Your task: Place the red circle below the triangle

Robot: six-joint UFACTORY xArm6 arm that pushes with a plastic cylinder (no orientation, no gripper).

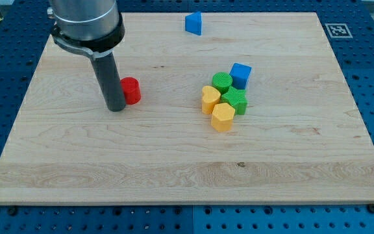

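Observation:
The red circle block (132, 90) sits left of the board's middle. My tip (115, 108) rests on the board right against the red circle's left side, partly hiding it. The blue triangle block (194, 23) stands near the view's top, up and to the right of the red circle.
A cluster lies right of centre: a blue cube (241, 75), a green block (222, 82), another green block (235, 101), a yellow heart-like block (210, 99) and a yellow block (223, 117). The wooden board (174, 169) lies on a blue perforated table.

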